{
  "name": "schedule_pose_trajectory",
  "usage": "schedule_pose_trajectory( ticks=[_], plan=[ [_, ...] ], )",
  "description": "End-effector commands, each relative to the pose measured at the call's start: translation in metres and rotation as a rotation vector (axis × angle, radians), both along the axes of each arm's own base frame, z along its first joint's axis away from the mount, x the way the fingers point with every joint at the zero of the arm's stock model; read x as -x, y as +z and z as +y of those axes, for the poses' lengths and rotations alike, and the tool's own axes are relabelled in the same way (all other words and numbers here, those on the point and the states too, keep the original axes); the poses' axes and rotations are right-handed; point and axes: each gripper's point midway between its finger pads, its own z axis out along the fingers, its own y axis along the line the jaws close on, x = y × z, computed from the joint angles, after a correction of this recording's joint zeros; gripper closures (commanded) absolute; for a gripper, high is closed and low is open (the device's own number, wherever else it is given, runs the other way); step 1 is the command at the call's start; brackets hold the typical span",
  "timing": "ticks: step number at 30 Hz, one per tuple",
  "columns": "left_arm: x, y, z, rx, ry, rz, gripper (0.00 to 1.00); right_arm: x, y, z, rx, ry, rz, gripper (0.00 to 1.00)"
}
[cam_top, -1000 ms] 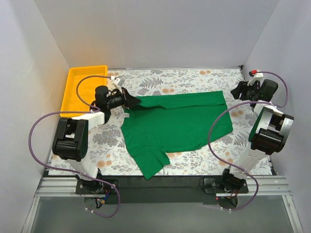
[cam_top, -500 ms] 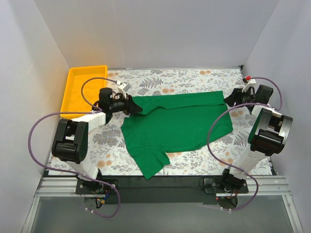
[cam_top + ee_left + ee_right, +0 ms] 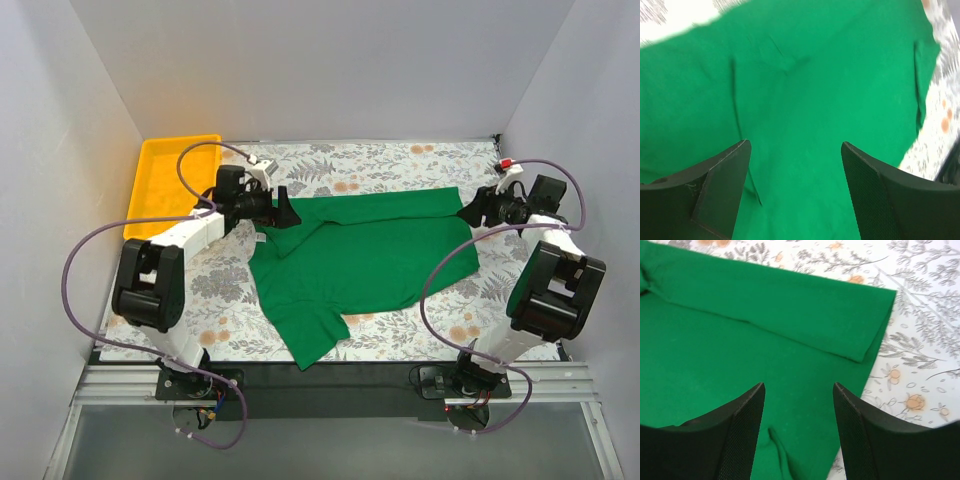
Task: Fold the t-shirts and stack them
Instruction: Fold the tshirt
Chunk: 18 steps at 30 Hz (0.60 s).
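A robot lab cell: plain white walls box in a floral-clothed table at 9, 12 and 3 o'clock; a metal rail at 6.

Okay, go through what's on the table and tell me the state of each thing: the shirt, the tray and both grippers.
green t-shirt: lying flat on the table, far edge folded over, one sleeve sticking out toward the near side.
yellow tray: nothing in the part that shows.
left gripper: open, over the shirt's left end.
right gripper: open, over the shirt's far right corner.
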Motion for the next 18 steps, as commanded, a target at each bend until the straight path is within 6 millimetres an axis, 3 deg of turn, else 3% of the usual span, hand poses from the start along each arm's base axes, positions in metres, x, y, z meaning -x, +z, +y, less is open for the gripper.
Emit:
schedule_pose_trajectory(
  ticks=[1,4,7,10,15,18],
  plan=[
    [-0.028,-0.015,0.004,-0.039,0.095,0.089,0.28,0.028,0.005,0.022,-0.009,0.106,0.023,0.36],
    [-0.045,-0.035,0.001,-0.076,0.07,0.111,0.33,0.043,0.004,0.033,-0.02,0.131,0.04,0.36],
    [-0.057,-0.043,-0.002,-0.108,0.035,0.143,0.37,0.058,-0.002,0.044,-0.045,0.151,0.058,0.36],
    [-0.055,-0.065,-0.003,-0.135,-0.002,0.214,0.38,0.065,-0.006,0.049,-0.063,0.157,0.072,0.36],
    [-0.052,-0.076,-0.008,-0.136,-0.032,0.243,0.44,0.067,-0.007,0.048,-0.062,0.155,0.077,0.36],
    [-0.047,-0.077,-0.01,-0.123,-0.053,0.258,0.53,0.068,-0.009,0.049,-0.069,0.154,0.088,0.36]
  ],
)
